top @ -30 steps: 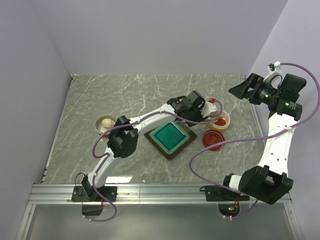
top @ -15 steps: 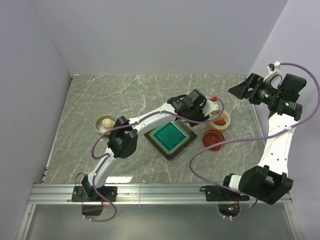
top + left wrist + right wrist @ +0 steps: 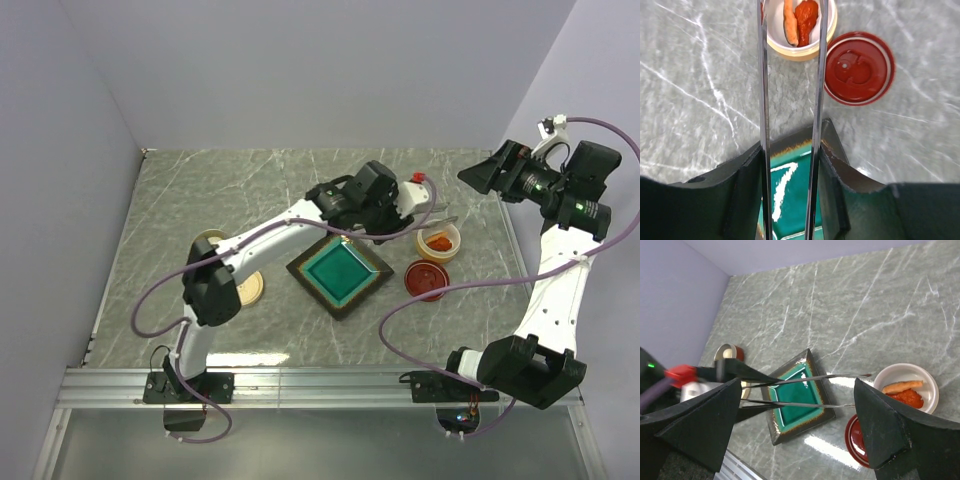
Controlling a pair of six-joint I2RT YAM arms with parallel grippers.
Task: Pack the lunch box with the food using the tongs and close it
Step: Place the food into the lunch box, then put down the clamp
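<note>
While holding the long thin grey metal tongs [image 3: 764, 100] in the half-closed left gripper [image 3: 790, 165], lift tips up away from the orange-red food lumps [image 3: 805, 17] in the round cream bowl [image 3: 800, 52], top centre. Wide-open, empty right gripper [image 3: 475, 175] upper right.

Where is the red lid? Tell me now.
In the top view the red lid lies flat on the table, right of centre, just on the near side of the cream bowl of orange-red food and right of the green dish.
</note>
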